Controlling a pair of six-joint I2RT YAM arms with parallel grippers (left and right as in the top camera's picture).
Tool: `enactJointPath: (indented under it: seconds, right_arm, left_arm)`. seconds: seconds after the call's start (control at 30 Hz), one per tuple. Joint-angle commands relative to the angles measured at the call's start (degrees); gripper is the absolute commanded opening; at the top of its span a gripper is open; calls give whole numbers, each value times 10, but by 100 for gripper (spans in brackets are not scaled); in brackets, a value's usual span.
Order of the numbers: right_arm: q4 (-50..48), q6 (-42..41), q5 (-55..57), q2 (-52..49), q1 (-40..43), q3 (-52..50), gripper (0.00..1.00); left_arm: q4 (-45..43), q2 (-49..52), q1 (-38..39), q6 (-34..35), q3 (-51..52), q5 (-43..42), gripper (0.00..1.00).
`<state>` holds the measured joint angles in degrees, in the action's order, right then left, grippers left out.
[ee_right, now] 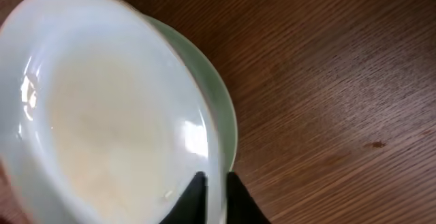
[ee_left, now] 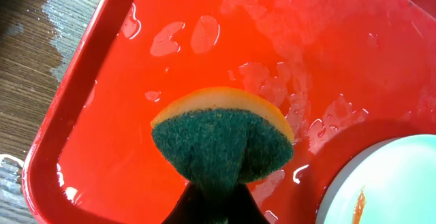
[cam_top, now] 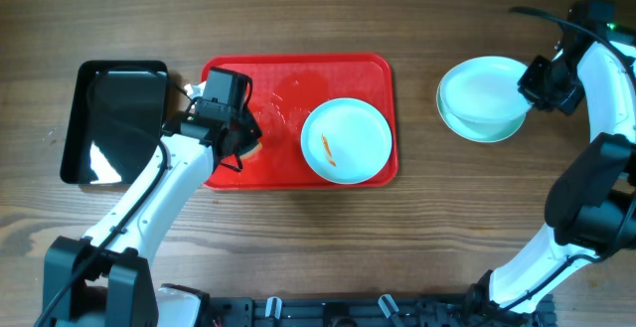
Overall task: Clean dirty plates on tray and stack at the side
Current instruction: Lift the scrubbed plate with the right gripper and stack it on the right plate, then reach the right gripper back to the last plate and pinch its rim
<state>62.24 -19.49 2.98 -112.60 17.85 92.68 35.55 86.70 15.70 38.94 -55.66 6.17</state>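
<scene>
On the red tray (cam_top: 298, 69) lies one pale plate (cam_top: 348, 140) with an orange smear, also at the lower right of the left wrist view (ee_left: 395, 183). My left gripper (ee_left: 219, 197) is shut on a green-and-yellow sponge (ee_left: 221, 142), which hangs just above the wet left part of the tray (ee_left: 102, 115), apart from that plate. To the right of the tray, one plate lies on the table with another above it. My right gripper (ee_right: 216, 190) is shut on the right rim of the top plate (ee_right: 102, 115), which is held slightly tilted above the lower plate (ee_right: 221, 108).
A black rectangular bin (cam_top: 114, 118) stands left of the tray, close to my left arm. Water films and droplets (ee_left: 272, 81) cover the tray floor, and the wood beside its corner (ee_left: 41, 20) is wet. Bare wooden table (ee_right: 340, 81) lies right of the lower plate.
</scene>
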Motion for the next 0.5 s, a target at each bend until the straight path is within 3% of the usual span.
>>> enactJointPath:
  seconds: [0.0,0.07,0.2,0.37,0.47]
  right_arm:
    - [2,0,-16,-5,4,-6,25]
    - [11,0,-15,-5,4,-6,47]
    - [27,19,-34,-2,3,-5,49]
    - [28,145,-342,20,-49,-5,50]
    - [31,171,-317,20,-131,-5,51]
  left_arm:
    - [-3,4,3,6,2,12,4]
    - [-3,4,3,6,2,12,4]
    - [-3,4,3,6,2,12,4]
    - [-7,4,3,6,2,11,4]
    - [-7,4,3,6,2,11,4]
